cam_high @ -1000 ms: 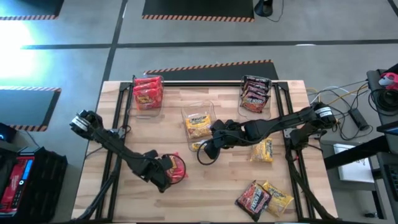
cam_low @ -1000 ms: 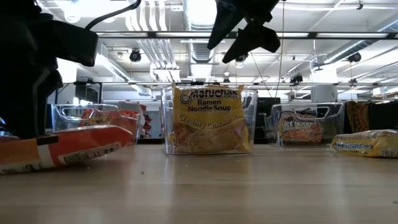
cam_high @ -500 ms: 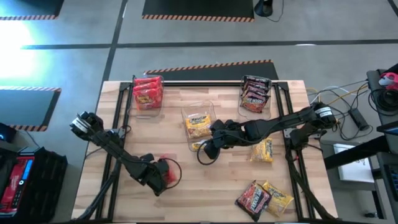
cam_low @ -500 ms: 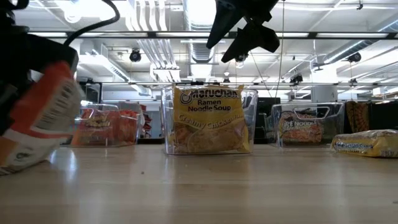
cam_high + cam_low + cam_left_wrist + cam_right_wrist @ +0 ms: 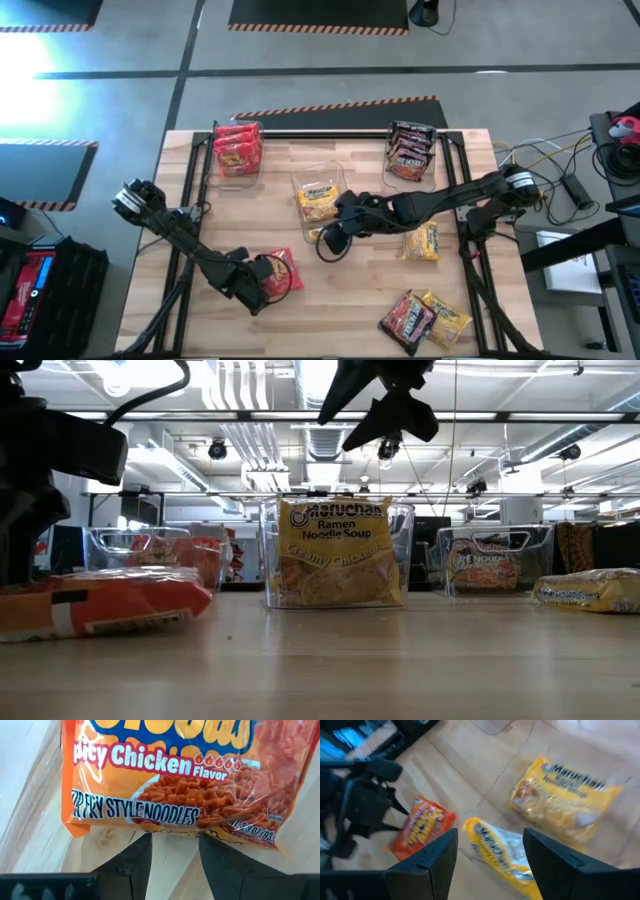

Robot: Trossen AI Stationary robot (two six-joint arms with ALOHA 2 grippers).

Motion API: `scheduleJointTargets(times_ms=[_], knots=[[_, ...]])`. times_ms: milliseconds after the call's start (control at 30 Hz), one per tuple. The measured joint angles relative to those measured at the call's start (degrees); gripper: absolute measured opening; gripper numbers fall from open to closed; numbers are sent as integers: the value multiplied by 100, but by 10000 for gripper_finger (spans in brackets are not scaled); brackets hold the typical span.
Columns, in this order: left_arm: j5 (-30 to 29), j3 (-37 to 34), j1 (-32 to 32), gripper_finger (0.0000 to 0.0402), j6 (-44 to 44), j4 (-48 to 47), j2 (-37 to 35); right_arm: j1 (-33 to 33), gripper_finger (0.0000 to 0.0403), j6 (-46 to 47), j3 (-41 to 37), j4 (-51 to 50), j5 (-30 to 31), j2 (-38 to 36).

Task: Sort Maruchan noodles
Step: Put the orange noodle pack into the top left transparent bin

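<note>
The left gripper (image 5: 172, 851) stood parted just short of the flat orange-red crinkly plastic noodle packet (image 5: 281, 272), apparently lying released on the wooden table (image 5: 330, 310). The right gripper (image 5: 335, 240) hovered open beside the clear plastic bin (image 5: 318, 181).

Bare wood lies open between the orange packet (image 5: 283, 272) at the front left and the 2 packets (image 5: 423, 318) at the front right. The centre is crowded: the middle bin (image 5: 318, 196), the right gripper (image 5: 333, 243) above the table, a yellow packet (image 5: 423, 241) beside it
</note>
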Motion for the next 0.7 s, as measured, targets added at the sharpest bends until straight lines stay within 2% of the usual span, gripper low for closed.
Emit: scheduleJointTargets(times_ms=[100,267,467,700], knots=[[-81,-1,0,147,0,14,-3,18,215,638,-2,110,-304,41],[-112,-1,-1,147,-2,109,-5,65,215,1741,2,191,-1633,140],[-346,156,-112,147,-1,209,-123,438,215,2240,2,930,-1859,463],[-879,406,-273,147,112,224,-245,687,215,2360,0,1220,-2089,877]])
